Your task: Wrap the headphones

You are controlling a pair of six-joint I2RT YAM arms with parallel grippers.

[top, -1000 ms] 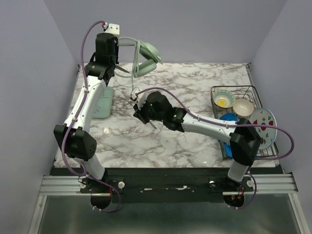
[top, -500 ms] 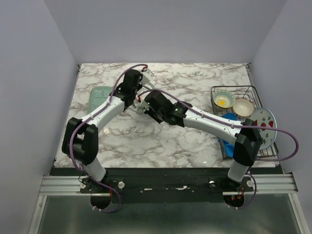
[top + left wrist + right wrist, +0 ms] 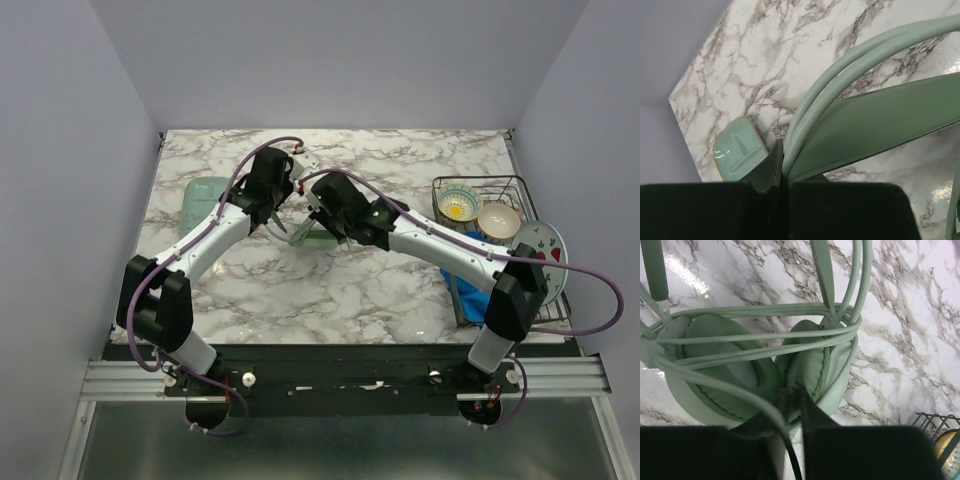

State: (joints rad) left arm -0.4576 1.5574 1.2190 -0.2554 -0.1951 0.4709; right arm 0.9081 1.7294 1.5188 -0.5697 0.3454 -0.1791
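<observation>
Arms (image 3: pixel 215 225) angled inward, meeting over headphones (image 3: pixel 312 240); left fingers (image 3: pixel 771 167) clenched on headband (image 3: pixel 880 125); right fingers (image 3: pixel 812 412) straddle cable (image 3: pixel 755 352), grip unclear.

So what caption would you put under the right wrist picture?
Mint-green headphones over a marble table, cable looped across both ear cups, right gripper close by.

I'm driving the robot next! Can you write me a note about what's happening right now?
The left gripper is shut on the headphones, pinching the headband.
The right gripper is at the ear cups, jaws nearly together with cable between them; whether it grips is unclear.
The headphones are mid-table between both grippers; the case lies to the left.
Done: cable looped several times around the ear cups.
Left: probably tuck in any loose cable, then let go.
</observation>
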